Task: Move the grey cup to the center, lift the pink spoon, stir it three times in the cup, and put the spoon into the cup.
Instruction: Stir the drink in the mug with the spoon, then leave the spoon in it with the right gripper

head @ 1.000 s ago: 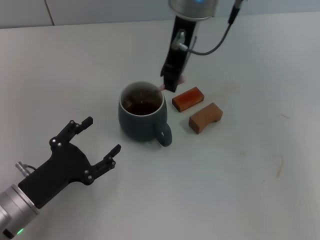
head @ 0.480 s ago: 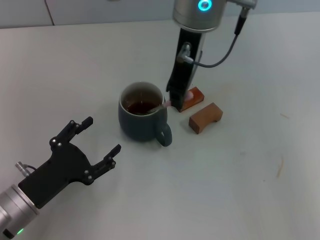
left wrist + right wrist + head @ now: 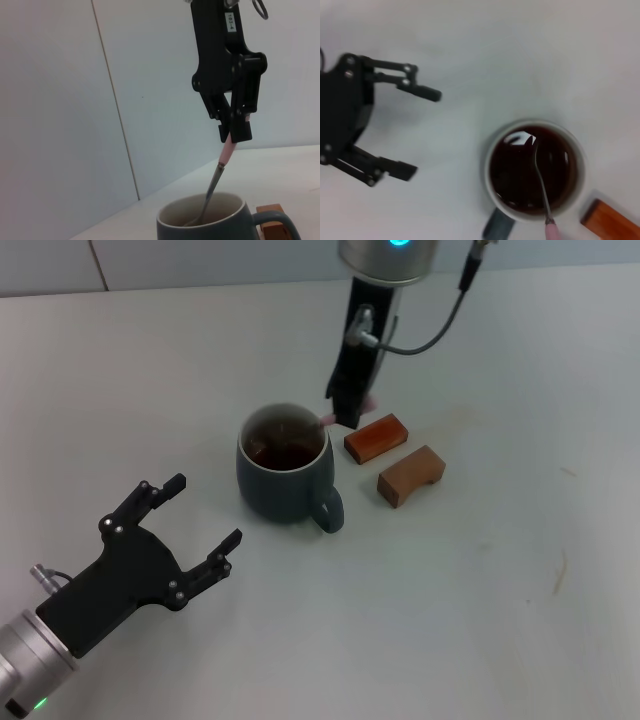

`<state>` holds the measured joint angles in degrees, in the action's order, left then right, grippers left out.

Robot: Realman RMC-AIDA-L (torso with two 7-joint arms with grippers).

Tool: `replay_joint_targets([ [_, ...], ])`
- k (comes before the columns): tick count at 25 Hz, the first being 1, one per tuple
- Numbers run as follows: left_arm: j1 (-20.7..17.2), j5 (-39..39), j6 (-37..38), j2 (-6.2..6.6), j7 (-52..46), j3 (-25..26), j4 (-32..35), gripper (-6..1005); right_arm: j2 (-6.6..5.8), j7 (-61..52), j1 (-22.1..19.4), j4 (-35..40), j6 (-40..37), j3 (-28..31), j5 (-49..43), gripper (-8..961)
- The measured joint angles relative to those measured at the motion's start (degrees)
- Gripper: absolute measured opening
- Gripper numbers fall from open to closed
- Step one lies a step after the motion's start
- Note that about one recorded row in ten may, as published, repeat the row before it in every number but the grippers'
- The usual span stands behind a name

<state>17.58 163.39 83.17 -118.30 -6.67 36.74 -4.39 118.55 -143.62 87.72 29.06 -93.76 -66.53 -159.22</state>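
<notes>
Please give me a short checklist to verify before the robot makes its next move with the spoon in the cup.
1. Right gripper jaws shut on the pink spoon: ok.
2. Spoon bowl inside the grey cup, in the dark liquid: ok.
3. Cup standing upright on the table: ok.
4. Left gripper open and apart from the cup: ok.
5. Wooden blocks beside the cup, not touching it: ok.
6. Number of stirs done: cannot tell.

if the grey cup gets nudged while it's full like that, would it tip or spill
The grey cup looks squat and wide-based, so it would probably slide rather than tip. The dark liquid sits below the rim, so a gentle nudge likely wouldn't spill. It looks ceramic, so probably heavy.
</notes>
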Motion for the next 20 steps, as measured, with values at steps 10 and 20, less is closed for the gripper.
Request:
replay_joint_targets([
  [10,0.14,0.0,-0.02,0.0,0.0,-0.07,0.0,847,0.2,-0.14,-0.89,0.98,-2.37,0.31,-0.32,121],
  [20,0.05,-0.02,0.0,0.0,0.0,0.0,-0.08,847,0.41,-0.7,-0.15,1.28,-0.6,1.18,0.14,145],
])
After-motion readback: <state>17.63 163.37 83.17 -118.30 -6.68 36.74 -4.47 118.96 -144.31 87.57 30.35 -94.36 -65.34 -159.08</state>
